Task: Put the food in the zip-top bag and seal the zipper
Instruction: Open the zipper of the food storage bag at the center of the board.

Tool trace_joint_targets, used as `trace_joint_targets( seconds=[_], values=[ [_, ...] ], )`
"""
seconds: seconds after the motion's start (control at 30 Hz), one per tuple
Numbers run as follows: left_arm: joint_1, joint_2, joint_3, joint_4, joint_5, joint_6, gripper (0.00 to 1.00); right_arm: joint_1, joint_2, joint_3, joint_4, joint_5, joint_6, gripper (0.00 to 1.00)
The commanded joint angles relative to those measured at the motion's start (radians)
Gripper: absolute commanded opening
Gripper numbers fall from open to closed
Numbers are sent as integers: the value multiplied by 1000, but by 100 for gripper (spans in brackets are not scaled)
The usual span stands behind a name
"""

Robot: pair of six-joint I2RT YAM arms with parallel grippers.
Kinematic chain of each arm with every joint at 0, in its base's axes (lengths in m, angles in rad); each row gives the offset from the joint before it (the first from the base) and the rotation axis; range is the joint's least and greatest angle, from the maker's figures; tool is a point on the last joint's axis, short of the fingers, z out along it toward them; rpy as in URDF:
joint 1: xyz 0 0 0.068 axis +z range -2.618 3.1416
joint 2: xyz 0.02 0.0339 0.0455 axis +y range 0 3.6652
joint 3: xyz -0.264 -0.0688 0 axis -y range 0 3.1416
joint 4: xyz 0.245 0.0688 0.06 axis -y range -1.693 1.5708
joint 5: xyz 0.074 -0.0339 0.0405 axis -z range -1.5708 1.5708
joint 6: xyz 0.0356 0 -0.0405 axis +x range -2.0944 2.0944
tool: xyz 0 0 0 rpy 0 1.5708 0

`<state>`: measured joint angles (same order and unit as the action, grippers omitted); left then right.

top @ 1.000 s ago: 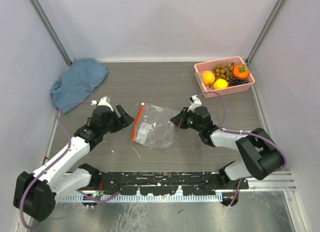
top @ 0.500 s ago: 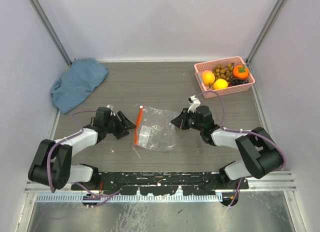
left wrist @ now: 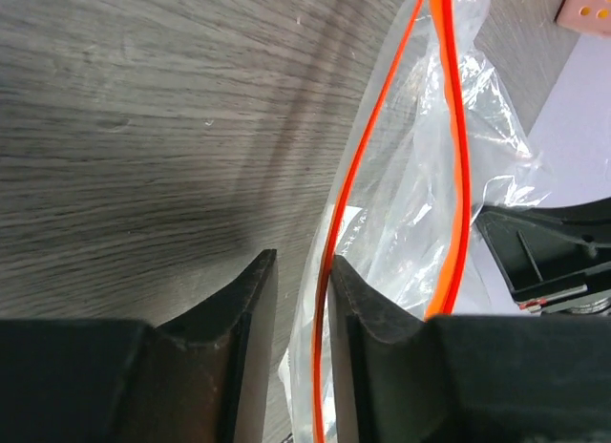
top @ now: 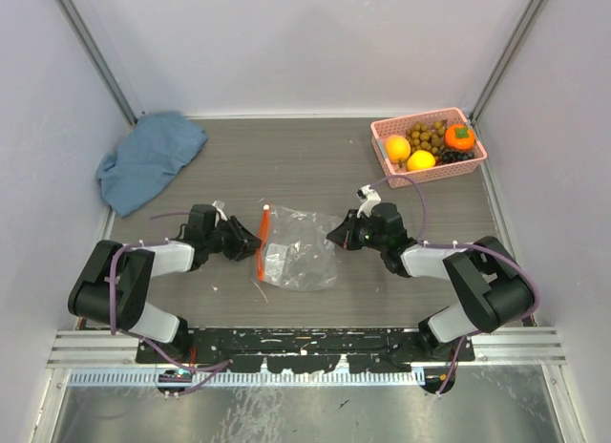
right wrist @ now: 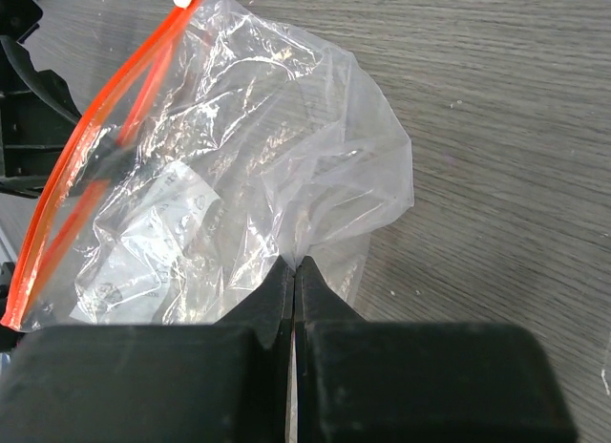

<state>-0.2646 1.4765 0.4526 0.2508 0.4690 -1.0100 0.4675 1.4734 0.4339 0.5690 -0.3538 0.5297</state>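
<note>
My R claw (right wrist: pixel 294 264) is pinched tight on a fold of the zip-top bag (right wrist: pixel 220 176), at the end opp. its mouth. My L claw (left wrist: pixel 301 266) sits at the mouth end. Its jaws are a narrow gap apart w/ one lip of the zipper (top: pixel 263 238) running thru that gap against one finger, not clamped. The bag lies on the table (top: pixel 315 166) btwn both claws. The food (top: pixel 427 145) is all in the pink basket (top: pixel 382 130), well beyond the R claw. Blue cloth (top: pixel 148 157) is far beyond the L claw.
</note>
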Motion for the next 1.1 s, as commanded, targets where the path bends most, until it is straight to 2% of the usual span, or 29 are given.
trace_joint_targets(
  seconds=[0.0,0.13,0.17,0.33,0.43,0.6,0.8,1.07],
  values=[
    [-15,-3,-4,95,39,-10,22,1,-2,34,56,-9,-7,1],
    [-18,-65,-5,57,13,3,2,2,-20,42,35,-5,-10,1],
    [-19,-89,3,25,0,17,0,2,-29,45,25,-2,-11,2],
    [-30,-270,53,-172,-91,102,0,5,-92,66,-44,9,-32,22],
    [-52,-364,94,-313,-177,153,0,8,-148,91,-137,39,-56,38],
    [-127,-478,200,-522,-354,242,0,33,-240,144,-284,110,-79,54],
    [-235,-502,319,-675,-526,309,0,145,-280,230,-408,212,-64,67],
    [-409,-454,439,-773,-736,361,0,278,-249,346,-398,249,2,75]
  ],
)
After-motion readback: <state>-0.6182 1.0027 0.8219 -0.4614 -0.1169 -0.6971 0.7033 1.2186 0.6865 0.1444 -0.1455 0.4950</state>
